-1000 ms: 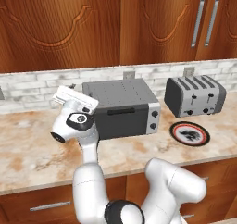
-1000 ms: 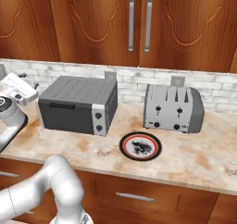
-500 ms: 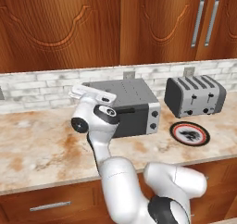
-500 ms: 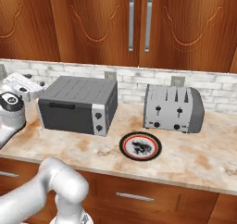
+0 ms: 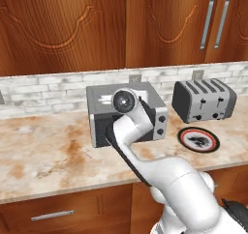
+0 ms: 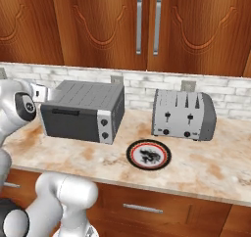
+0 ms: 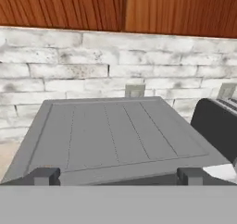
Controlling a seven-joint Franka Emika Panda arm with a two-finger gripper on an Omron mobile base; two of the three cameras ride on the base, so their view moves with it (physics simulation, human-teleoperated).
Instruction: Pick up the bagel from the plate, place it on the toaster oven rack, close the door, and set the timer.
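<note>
Swinging in from the left end of the counter, our arm has come across over the last second and now stands in front of the toaster oven, with the hand raised level with its roof. From the hand view we look across the oven's flat grey top toward the brick wall, the toaster just at the right edge. Our gripper is spread wide with nothing between its fingertips.

We read this as a reach for the oven, not the food. In the right base view its door stands upright and closed, so we judge the timer is what remains to be set.

Well apart on the right lies the plate, empty. We see no bagel on its dark pattern.
</note>
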